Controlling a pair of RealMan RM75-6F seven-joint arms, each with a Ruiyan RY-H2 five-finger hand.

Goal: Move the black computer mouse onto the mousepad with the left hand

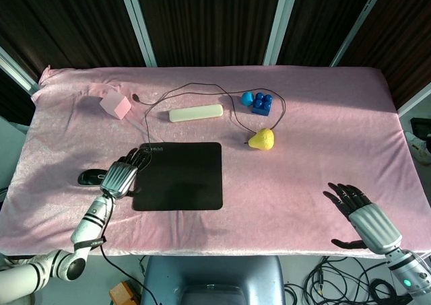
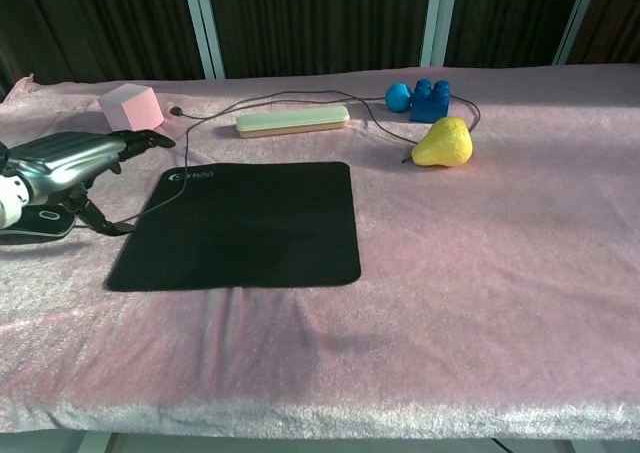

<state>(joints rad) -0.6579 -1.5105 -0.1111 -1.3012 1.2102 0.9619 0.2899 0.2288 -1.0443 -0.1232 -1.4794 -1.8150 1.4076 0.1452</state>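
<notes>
The black computer mouse [image 1: 89, 177] [image 2: 36, 222] lies on the pink cloth left of the black mousepad [image 1: 179, 175] [image 2: 245, 223]. Its cable runs across the pad's upper left corner and off toward the back. My left hand [image 1: 122, 172] [image 2: 72, 160] hovers palm down just right of the mouse, at the pad's left edge, fingers stretched out and holding nothing. My right hand [image 1: 358, 212] is open near the front right edge of the table, far from the mouse; the chest view does not show it.
A pink cube [image 1: 115, 106] stands at the back left. A cream bar [image 1: 196, 114] lies behind the pad. A yellow pear [image 1: 262, 139] and blue blocks [image 1: 258, 102] sit to the back right. The mouse cable [image 1: 202, 87] loops between them.
</notes>
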